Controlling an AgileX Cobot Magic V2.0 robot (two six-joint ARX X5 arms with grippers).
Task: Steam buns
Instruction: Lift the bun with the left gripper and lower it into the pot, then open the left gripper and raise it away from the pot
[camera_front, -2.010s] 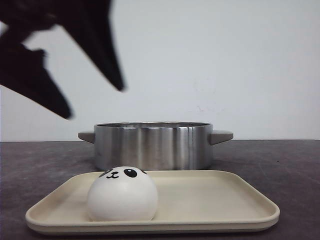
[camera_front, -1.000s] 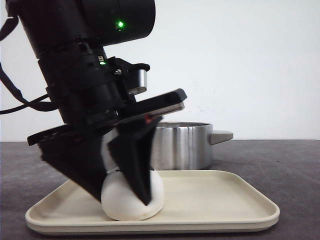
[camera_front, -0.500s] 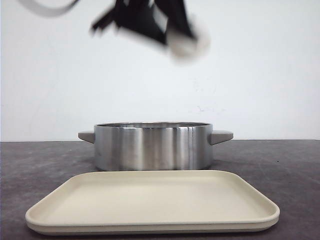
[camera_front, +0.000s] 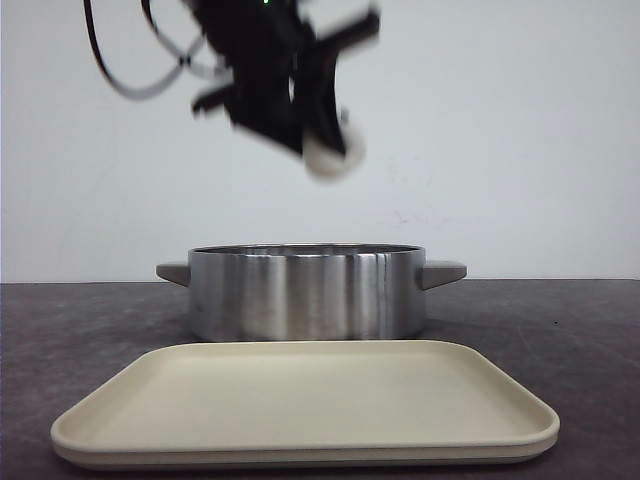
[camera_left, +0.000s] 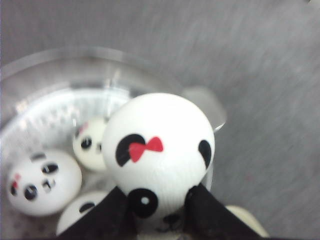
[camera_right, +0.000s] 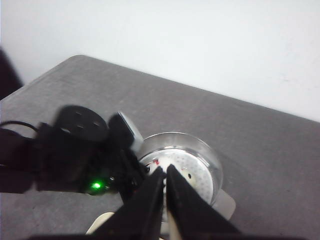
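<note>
Left gripper (camera_left: 161, 212) clamps bun (camera_left: 159, 145) above pot (camera_front: 305, 291).

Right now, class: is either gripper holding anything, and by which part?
The left gripper holds a panda bun, its fingers pinching opposite sides of the lower, face end, above the steel pot. The right gripper is closed on nothing.

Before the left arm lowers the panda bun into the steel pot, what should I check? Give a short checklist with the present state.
1. Left gripper grips the white panda bun with the red bow: ok.
2. Bun above the round stainless steel pot: ok.
3. Free space among the three buns inside: cannot tell.
4. Beige rectangular tray emptied: ok.
5. Right gripper out of the path: ok.
</note>
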